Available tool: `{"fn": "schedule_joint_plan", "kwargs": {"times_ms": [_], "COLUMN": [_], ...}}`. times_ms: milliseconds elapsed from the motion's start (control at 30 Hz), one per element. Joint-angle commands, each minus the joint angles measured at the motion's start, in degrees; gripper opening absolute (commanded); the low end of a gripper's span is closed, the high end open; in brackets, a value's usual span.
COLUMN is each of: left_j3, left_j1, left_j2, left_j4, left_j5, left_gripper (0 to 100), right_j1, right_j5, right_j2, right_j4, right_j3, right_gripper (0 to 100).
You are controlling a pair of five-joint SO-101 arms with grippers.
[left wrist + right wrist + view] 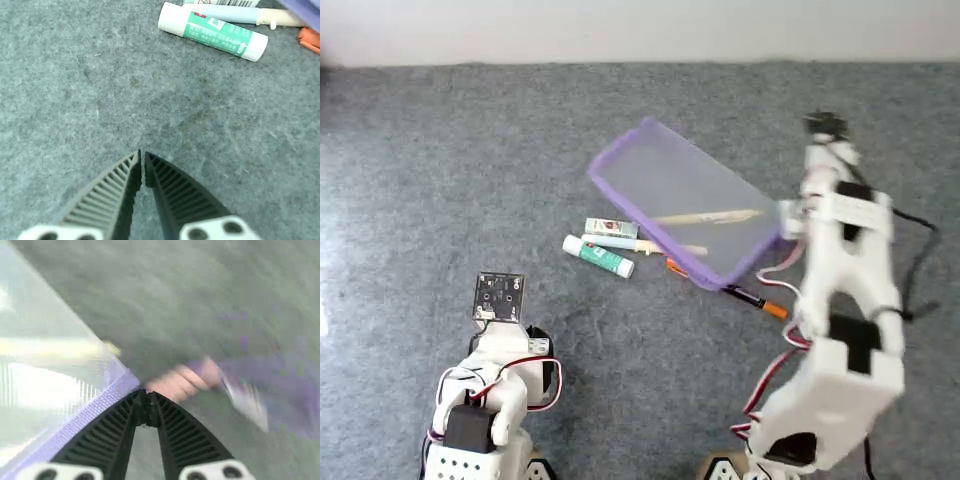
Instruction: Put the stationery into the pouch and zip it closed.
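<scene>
The clear pouch (695,205) with a purple edge lies mid-table, a pale pencil (708,217) under it. Beside its near side lie a green-and-white glue stick (599,257) (212,31), a pale blue pen (615,241) (235,14), a small eraser (610,227) and an orange piece (675,266) (310,40). A black pen with an orange cap (756,299) pokes out from under the pouch. My right gripper (788,218) (146,412) is shut at the pouch's right corner, seemingly pinching the purple edge (95,407). My left gripper (142,167) is shut and holds nothing, short of the glue stick.
Grey felt (440,170) covers the whole table. The left arm's base (485,420) sits at the front left, the right arm (840,330) stretches along the right side. A blurred pinkish zipper pull (185,380) lies just past my right fingertips.
</scene>
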Motion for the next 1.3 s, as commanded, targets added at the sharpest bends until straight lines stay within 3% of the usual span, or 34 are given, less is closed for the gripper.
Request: {"fn": "schedule_joint_plan", "kwargs": {"times_ms": [0,167,333,567,833,1267], "left_j3": [-0.5,-0.5,-0.5,-0.5,-0.5,-0.5], "left_j1": [0.0,0.0,0.0,0.0,0.0,0.0], "left_j2": [-0.4,-0.4,-0.4,-0.4,-0.4,-0.4], "left_j4": [0.1,0.1,0.1,0.1,0.1,0.1], "left_j5": [0.1,0.1,0.1,0.1,0.1,0.1], "left_gripper": [1,1,1,1,1,1], "right_j1": [-4.7,-5.6,-0.2,1.2,0.0,0.0], "right_j5": [0.3,0.6,2.0,15.8,22.9,23.7], "right_j2": [1.1,0.8,1.3,1.4,6.4,25.9], "right_j4": [3.2,14.4,20.9,20.0,13.2,18.1], "right_j3": [-8.4,-13.7,-17.1,-17.6,-19.3,-34.8], "right_gripper": [0.9,0.9,2.3,24.7,23.3,23.1]}}
